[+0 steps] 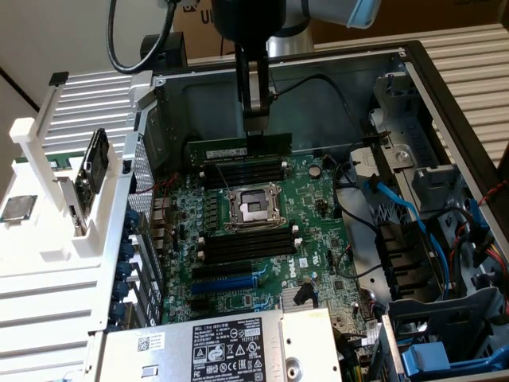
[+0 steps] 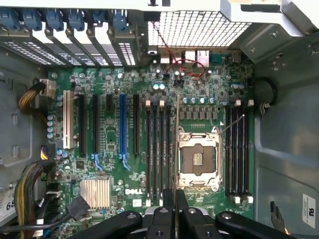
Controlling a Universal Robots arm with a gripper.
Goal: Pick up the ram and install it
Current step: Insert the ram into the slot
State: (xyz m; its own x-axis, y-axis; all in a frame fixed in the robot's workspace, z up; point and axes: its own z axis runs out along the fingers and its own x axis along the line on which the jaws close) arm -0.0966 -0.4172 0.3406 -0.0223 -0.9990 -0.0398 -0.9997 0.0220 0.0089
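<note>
Gripper point(image 1: 256, 130) fingers nearly closed, pinching the ram point(image 1: 223, 150)
White "DELL" lettering marks the green motherboard point(image 2: 112, 137); the ram's sticker is unreadable.

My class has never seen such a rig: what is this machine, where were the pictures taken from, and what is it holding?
It is a robot arm ending in a gripper, a two-fingered clamp. One camera stands off the arm; the other sits on its wrist, looking down at the motherboard. That green board lies in an open computer case, with an empty CPU socket and black memory slots. The gripper holds the ram, a long green stick, near those slots.
</note>
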